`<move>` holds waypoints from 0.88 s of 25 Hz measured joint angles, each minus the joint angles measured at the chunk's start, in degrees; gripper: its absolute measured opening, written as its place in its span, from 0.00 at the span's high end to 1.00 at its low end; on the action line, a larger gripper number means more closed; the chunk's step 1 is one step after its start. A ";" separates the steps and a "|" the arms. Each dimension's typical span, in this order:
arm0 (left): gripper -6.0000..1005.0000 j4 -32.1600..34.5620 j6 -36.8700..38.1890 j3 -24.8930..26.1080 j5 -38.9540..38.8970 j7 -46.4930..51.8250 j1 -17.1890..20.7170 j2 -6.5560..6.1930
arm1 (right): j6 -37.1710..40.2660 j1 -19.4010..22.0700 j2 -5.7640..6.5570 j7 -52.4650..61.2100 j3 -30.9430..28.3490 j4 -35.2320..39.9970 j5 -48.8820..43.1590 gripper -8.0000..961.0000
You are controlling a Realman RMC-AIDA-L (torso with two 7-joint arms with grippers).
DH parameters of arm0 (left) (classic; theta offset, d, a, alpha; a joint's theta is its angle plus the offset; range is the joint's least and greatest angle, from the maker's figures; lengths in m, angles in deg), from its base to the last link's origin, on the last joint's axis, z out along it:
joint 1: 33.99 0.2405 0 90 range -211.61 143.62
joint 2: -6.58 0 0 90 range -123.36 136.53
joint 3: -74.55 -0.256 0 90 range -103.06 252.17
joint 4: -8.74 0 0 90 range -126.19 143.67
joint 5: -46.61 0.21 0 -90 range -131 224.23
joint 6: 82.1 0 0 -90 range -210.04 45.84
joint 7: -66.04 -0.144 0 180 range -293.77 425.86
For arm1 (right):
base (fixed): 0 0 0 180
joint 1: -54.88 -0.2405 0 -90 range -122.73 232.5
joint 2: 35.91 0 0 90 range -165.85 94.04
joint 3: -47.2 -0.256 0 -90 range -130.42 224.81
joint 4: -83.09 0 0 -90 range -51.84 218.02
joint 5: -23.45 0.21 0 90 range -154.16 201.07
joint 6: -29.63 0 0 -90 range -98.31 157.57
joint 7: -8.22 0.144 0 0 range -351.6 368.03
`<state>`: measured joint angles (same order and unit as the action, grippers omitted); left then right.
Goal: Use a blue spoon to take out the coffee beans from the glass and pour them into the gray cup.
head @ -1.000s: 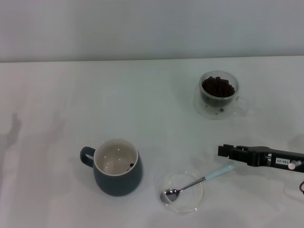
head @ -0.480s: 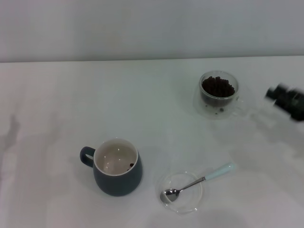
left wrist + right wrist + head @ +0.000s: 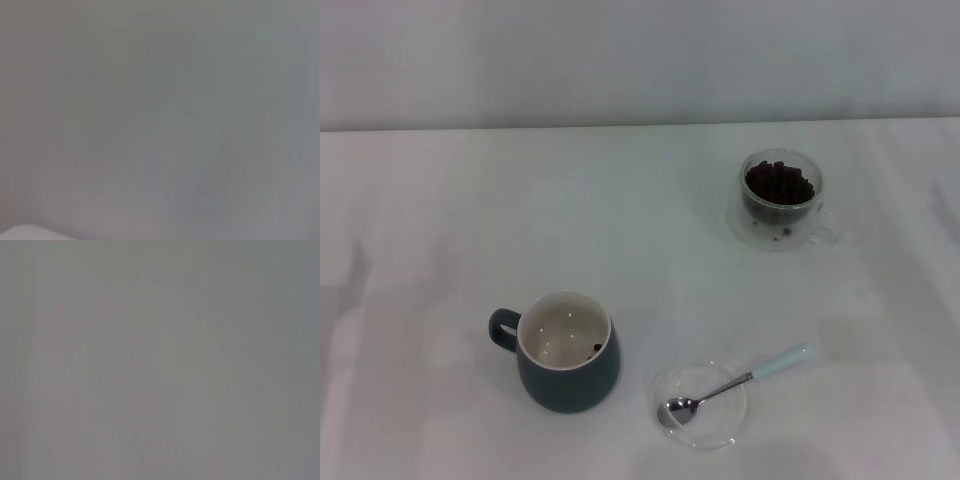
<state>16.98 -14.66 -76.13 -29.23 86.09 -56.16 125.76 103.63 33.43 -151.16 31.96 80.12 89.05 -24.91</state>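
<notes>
The blue spoon lies with its metal bowl in a flat clear dish at the front, its pale blue handle pointing to the right and away from me. The glass stands at the back right, holding a heap of coffee beans. The gray cup stands at the front left, handle to the left, with one dark bean inside. Neither gripper shows in the head view. Both wrist views show only a plain grey surface.
The white table runs to a pale wall at the back. Nothing else stands on it.
My right gripper, which lay over the table just right of the spoon's handle, rose to the right past the glass and has left the view. The spoon, glass and cup have not moved.
</notes>
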 joint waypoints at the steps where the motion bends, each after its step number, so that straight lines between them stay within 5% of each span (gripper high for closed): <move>1: 0.13 0.05 0.12 -0.01 0.22 -1.49 0.00 0.05 | -0.05 -0.16 0.00 -1.66 -0.05 -0.47 0.68 0.38; 7: 0.13 0.58 0.88 -0.05 0.52 -5.69 0.19 0.20 | -0.45 -1.09 -0.06 -4.64 -0.27 -1.44 1.13 0.09; 22: 0.13 1.11 1.91 -0.04 0.53 -5.78 -0.60 0.25 | -5.56 -2.69 -0.05 -5.56 -0.32 -2.87 3.21 0.09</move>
<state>18.09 -12.75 -76.18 -28.70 80.32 -56.76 126.02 98.07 30.74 -151.21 26.39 79.80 86.18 -21.69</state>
